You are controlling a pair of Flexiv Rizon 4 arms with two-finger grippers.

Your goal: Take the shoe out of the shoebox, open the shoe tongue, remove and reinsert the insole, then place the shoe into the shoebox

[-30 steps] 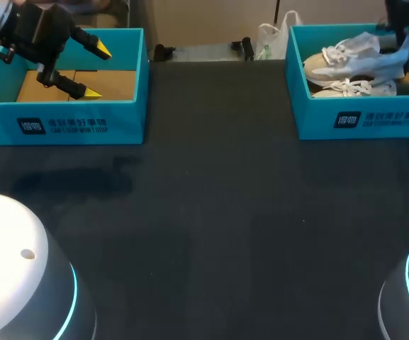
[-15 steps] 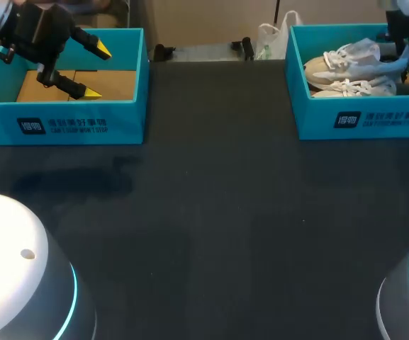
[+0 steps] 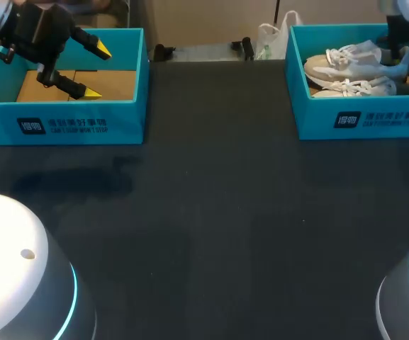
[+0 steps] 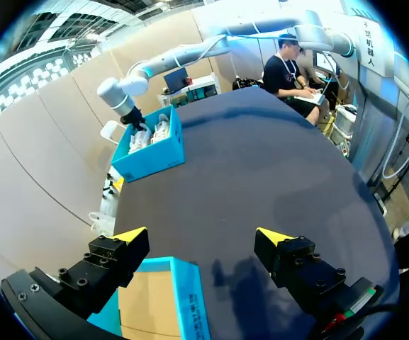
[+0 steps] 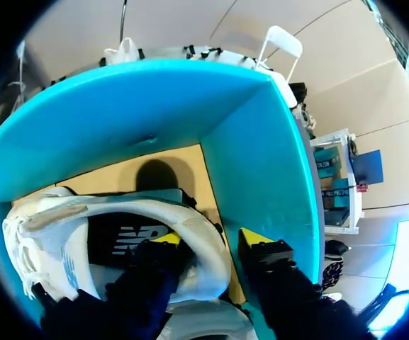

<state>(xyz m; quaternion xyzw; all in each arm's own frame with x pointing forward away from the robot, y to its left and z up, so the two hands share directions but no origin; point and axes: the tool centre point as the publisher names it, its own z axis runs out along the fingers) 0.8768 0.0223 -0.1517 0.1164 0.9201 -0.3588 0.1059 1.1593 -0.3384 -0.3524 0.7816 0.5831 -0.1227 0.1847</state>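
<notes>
Two white sneakers lie in the teal shoebox (image 3: 363, 117) at the back right. The far shoe (image 3: 349, 60) rests beside the near shoe (image 3: 353, 88). My right gripper (image 3: 401, 57) stands at the far shoe's heel. In the right wrist view the gripper (image 5: 211, 239) is open, one finger inside the shoe (image 5: 69, 212), the other outside the heel beside the box wall (image 5: 261, 142), a small gap showing. My left gripper (image 3: 98, 70) hangs open and empty over the second teal box (image 3: 62, 124) at the back left; in its wrist view the gripper (image 4: 203, 235) stands above that box's corner (image 4: 190, 304).
The left box shows only its brown cardboard floor (image 3: 115, 83). A white plastic bag (image 3: 271, 39) sits at the table's far edge, left of the right box. Dark tabletop (image 3: 218, 198) stretches between the two boxes and toward the front.
The far shoe has come down from a raised tilt to rest lower in the right box. My right gripper's fingers have spread apart at its heel. The left arm has not moved.
</notes>
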